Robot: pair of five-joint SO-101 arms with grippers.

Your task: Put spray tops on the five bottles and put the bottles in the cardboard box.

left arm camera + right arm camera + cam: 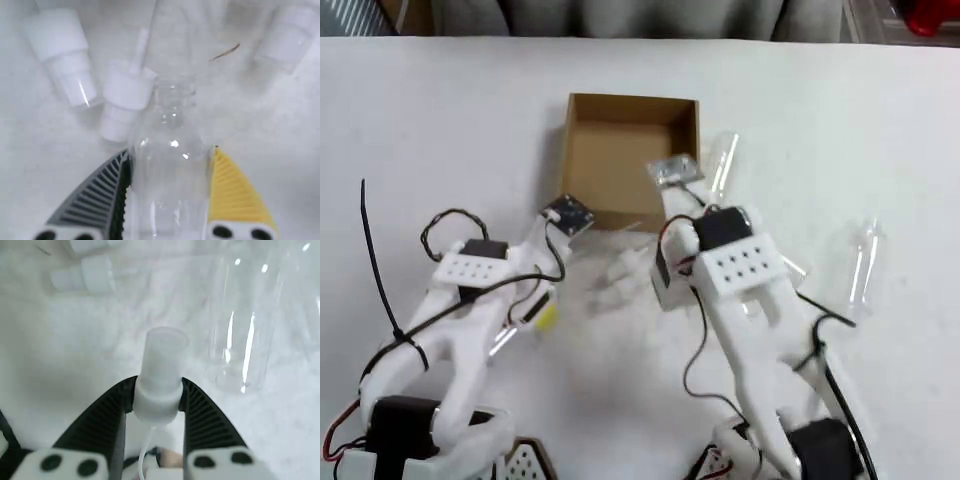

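Observation:
My left gripper (170, 156) is shut on a clear bottle (170, 190) lying on the white table, its open threaded neck (175, 94) pointing away. White spray tops (125, 100) lie loose just beyond the neck. My right gripper (157, 385) is shut on a white spray top (159, 371), whose thin tube hangs back toward the wrist. In the high view the left gripper (535, 312) and right gripper (665, 275) flank a small heap of spray tops (620, 275). The open cardboard box (582, 160) stands behind them.
A clear bottle (723, 162) lies beside the box's right wall and another (863, 262) farther right; one bottle (245, 325) lies close to the right gripper. More spray tops (85, 277) lie nearby. Cables trail from both arms.

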